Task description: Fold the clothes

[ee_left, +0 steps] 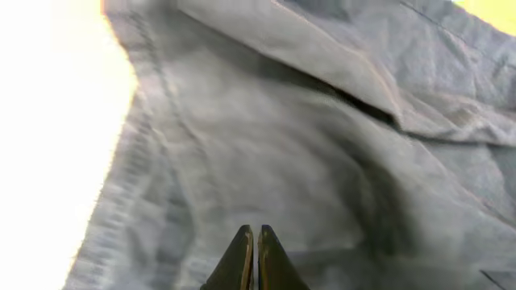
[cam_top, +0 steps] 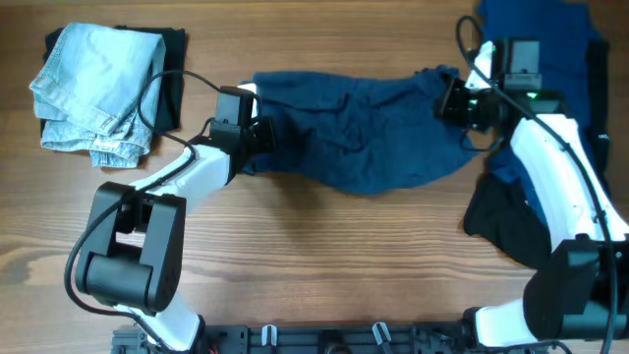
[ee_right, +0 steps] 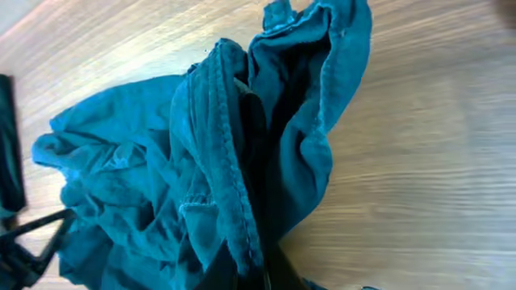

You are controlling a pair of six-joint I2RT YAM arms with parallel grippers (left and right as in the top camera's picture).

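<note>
- Blue garment [cam_top: 364, 133]: mid-table, toward the far side, spread between my two grippers and with its right end held up off the wooden table [cam_top: 324, 256].
- Left gripper [cam_top: 257, 133]: fingers pressed together, with no gap at the tips in the wrist view. It sits on the garment's left end, and I judge a thin layer of cloth is pinched.
- Right gripper [cam_top: 454, 101]: at the garment's right end. Bunched cloth hides most of the fingers in the wrist view. The folds gather into them, but I judge it is clamped on only a thin pinch.
- Risk 1: the left grip looks shallow. A pull toward the right could slide the hem out and drop that end.
- Risk 2: the cloth around the right grip is bunched, so any fold made from here would carry a twist and come out lumpy.
- Risk 3: the dark cloth [cam_top: 506, 221] at near right and the blue pile [cam_top: 545, 25] at far right lie close to my right arm. A wide sweep could drag them into the work.
- Risk 4: the folded jeans [cam_top: 93, 88] at far left are well apart and should be safe unless my left arm swings out.
- Orientation: the long axis runs left to right, with the right end slightly farther than the left. The middle bellies toward the near edge and is wrinkled, not flat.
</note>
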